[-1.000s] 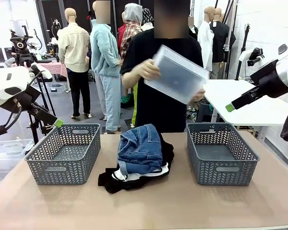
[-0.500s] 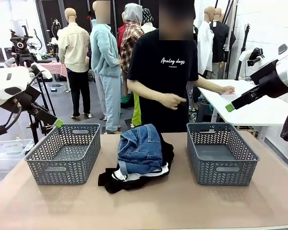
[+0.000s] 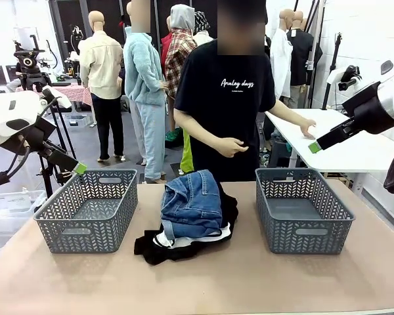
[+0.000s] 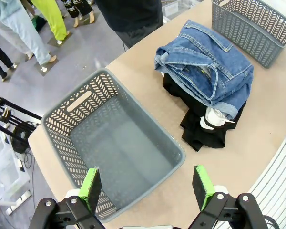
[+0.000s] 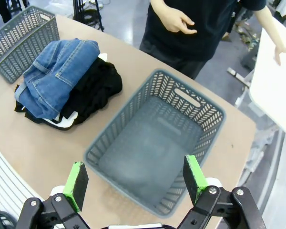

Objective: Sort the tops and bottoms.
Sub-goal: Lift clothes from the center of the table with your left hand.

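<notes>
A tan table (image 3: pixel 249 282) is being shared with a person (image 3: pixel 226 98) standing at its far side. 1 hand (image 3: pixel 231 147) is being held at the waist and the other hand (image 3: pixel 307 128) is being rested on a white side table (image 3: pixel 354 151). The left basket (image 3: pixel 85 236) and the right basket (image 3: pixel 302 239), both grey, are being kept well apart. Between them, folded jeans (image 3: pixel 192 205) are being borne on a black garment (image 3: pixel 151 246), with a white piece (image 3: pixel 213 234) showing beneath. The left gripper (image 4: pixel 146 185) is being held wide open above the left basket. The right gripper (image 5: pixel 133 179) is being held wide open above the right basket.
</notes>
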Robot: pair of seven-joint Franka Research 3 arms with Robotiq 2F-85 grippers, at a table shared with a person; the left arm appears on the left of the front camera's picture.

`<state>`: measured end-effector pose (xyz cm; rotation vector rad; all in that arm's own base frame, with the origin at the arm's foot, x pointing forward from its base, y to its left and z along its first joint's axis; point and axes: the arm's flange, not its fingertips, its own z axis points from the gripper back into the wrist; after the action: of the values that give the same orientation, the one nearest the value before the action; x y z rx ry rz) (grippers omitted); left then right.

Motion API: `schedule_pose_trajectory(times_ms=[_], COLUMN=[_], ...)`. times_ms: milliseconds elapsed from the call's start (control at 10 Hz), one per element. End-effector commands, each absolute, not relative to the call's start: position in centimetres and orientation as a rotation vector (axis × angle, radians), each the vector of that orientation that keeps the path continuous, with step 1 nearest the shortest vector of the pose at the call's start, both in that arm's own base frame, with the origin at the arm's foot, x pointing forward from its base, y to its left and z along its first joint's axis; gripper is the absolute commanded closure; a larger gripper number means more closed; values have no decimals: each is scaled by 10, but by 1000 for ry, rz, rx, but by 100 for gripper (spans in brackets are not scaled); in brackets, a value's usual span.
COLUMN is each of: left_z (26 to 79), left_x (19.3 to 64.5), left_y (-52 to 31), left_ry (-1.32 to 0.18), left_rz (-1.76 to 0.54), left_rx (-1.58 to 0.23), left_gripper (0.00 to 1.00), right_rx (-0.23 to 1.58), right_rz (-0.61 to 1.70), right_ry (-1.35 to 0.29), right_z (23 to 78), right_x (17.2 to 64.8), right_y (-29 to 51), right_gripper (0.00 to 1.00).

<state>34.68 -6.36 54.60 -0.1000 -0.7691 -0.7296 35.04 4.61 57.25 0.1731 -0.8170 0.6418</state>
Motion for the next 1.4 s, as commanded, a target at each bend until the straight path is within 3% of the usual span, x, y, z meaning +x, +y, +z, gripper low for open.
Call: schedule_pose_trajectory(times_ms=[0, 1300], left_z=[546, 546], left_x=[346, 346], left_y=[-63, -63], left_ry=[-768, -768], left_rz=[-730, -730], left_rx=[-100, -100], left_gripper=[0, 0], right_rx=[180, 180], right_rz=[641, 641], right_ry=[-817, -817], right_z=[569, 569], right_x=[350, 350], right_y=[48, 48], right_gripper=[0, 0])
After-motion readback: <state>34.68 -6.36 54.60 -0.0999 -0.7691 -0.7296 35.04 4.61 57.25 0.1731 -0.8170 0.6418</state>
